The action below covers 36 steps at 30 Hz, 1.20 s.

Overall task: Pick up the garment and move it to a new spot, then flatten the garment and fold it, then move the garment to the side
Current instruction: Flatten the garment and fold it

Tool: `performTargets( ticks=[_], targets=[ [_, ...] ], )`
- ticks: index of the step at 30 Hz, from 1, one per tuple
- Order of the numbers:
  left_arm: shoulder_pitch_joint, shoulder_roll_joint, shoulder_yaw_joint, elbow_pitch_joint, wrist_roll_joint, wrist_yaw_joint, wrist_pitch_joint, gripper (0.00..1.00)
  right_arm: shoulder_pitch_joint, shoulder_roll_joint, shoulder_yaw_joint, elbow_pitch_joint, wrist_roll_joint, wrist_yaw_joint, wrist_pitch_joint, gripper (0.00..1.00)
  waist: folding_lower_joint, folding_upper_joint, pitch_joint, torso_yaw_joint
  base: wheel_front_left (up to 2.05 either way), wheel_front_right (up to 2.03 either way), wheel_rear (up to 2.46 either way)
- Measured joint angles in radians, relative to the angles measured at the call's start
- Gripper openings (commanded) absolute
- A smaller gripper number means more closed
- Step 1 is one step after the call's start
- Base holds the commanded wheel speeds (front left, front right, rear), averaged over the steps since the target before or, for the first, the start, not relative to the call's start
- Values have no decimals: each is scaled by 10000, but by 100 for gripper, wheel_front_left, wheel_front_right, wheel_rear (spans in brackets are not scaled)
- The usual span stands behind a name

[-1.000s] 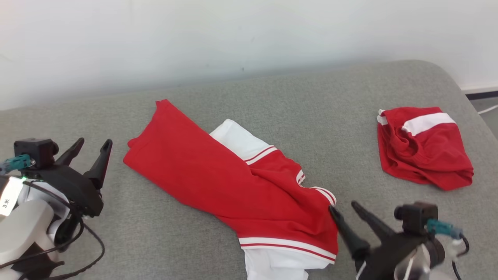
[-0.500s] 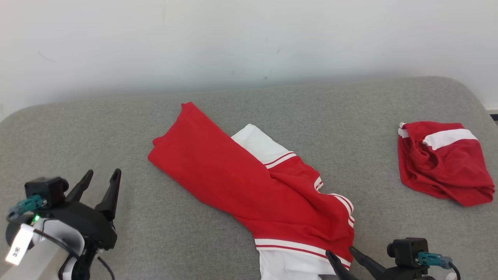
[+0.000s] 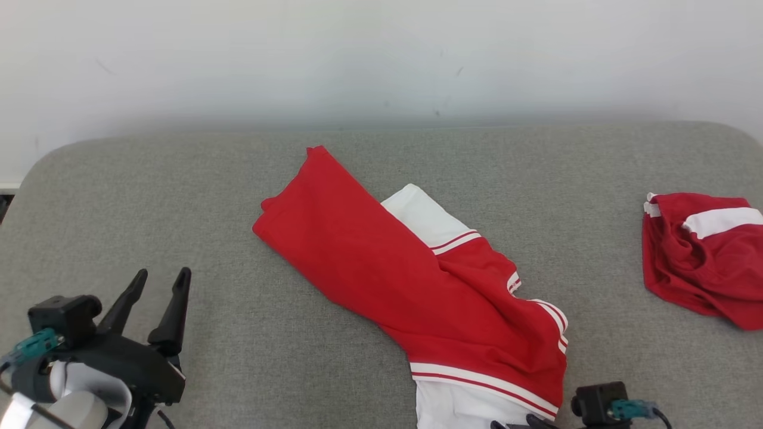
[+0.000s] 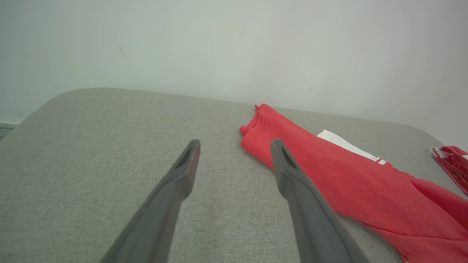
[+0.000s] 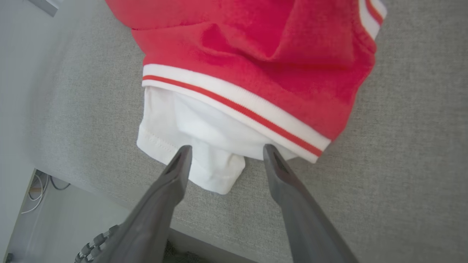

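The garment (image 3: pixel 387 268) is red with white, red-striped trim. It lies loosely folded in a diagonal band across the middle of the grey cushion (image 3: pixel 179 196). My left gripper (image 3: pixel 162 275) stands open to its left, well apart from the cloth. In the left wrist view the open left gripper (image 4: pixel 236 143) points at bare cushion just short of the garment's (image 4: pixel 329 168) red corner. My right gripper (image 3: pixel 514 424) is at the bottom edge. In the right wrist view the right gripper (image 5: pixel 226 149) is open over the garment's (image 5: pixel 256 47) white near end, gripping nothing.
A second red and white garment (image 3: pixel 703 262) lies crumpled at the far right of the cushion and shows as a sliver (image 4: pixel 455 164) in the left wrist view. A pale wall (image 3: pixel 381 53) runs behind. The cushion's near edge and floor with cables (image 5: pixel 36 190) lie below my right gripper.
The head camera has swung, shifting the whole picture right. Both grippers have drawn back toward me; the right one went from the garment's right edge to its white near end. The garment keeps its shape.
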Motion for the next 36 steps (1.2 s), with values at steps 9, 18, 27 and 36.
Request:
performTargets(
  ticks=[9,18,27,36],
  targets=[
    [255,46,585,-725,433,56,0,100,-888,159,274,1089,-447,-173,594,100,1,0,182,237,0,0,0],
    [549,-38,1099,-1160,796,88,-2,100,-1469,196,393,1755,-477,-207,876,0,2,0,305,503,0,0,0],
    [1040,-123,1377,-1225,951,96,-2,100,-2313,-566,-558,1225,-366,-58,773,0,1,0,279,232,0,0,0],
    [1026,-458,986,-1058,1218,96,-2,100,-2466,-1555,-1902,-113,-117,-69,577,0,2,0,279,-127,0,0,0]
  ],
)
